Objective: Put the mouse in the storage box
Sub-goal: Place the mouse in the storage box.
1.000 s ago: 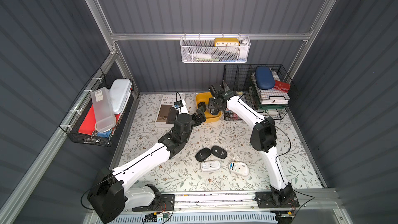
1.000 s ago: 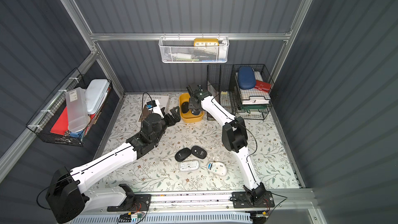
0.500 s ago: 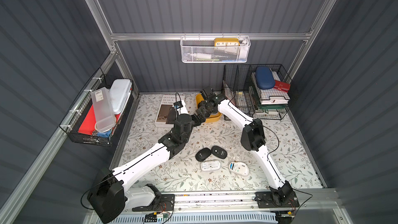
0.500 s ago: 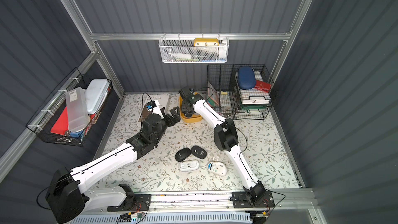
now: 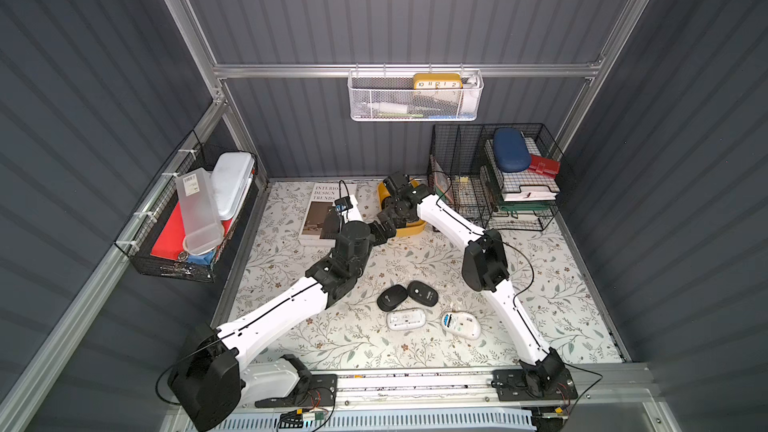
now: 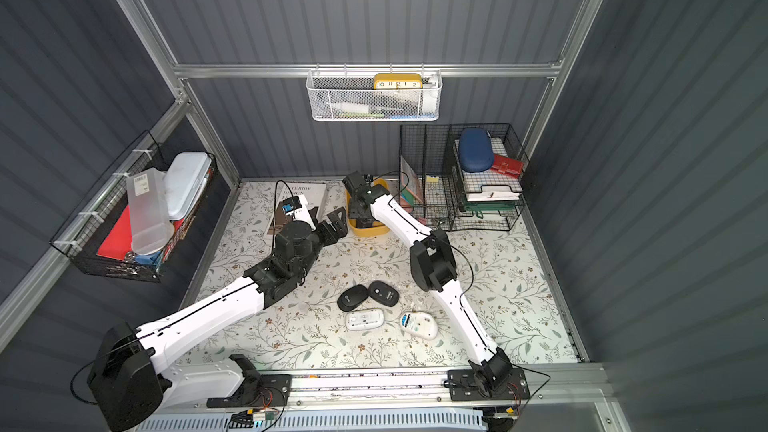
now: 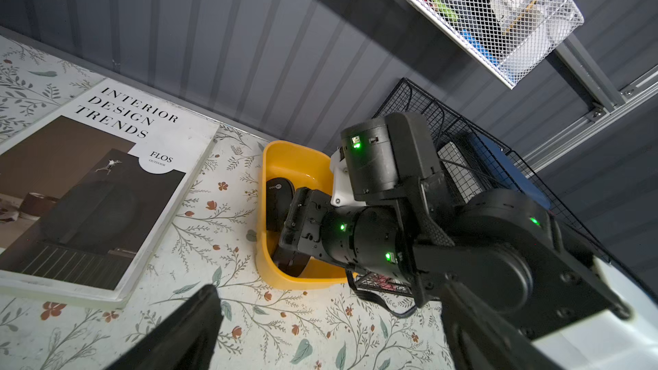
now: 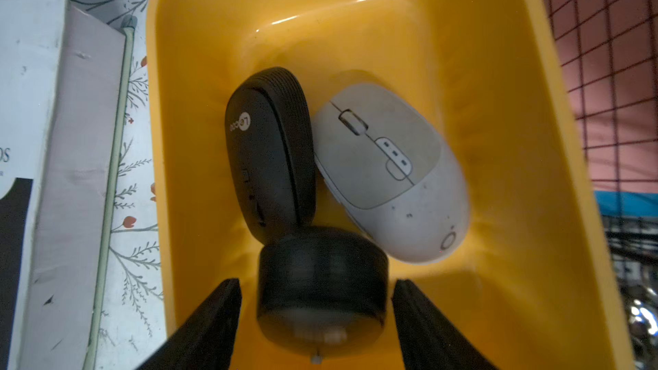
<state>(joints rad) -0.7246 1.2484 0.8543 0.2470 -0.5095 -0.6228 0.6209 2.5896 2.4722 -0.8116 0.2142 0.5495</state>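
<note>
Here the right jaws stand apart inside the storage box [image 8: 498, 137], a blurred black mouse [image 8: 320, 279] between them, clear of both; just beyond lie a second black mouse [image 8: 270, 158] and a grey mouse [image 8: 391, 172]. The left jaws gape empty beside the box.

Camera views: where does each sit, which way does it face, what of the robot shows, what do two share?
Top views: overhead, looking down on the table; left arm, right arm whole.
Left wrist: low, facing the back wall; right arm, left gripper finger.
Right wrist: looking down into the storage box; open right gripper.
Shared: the storage box, in both wrist views.
</note>
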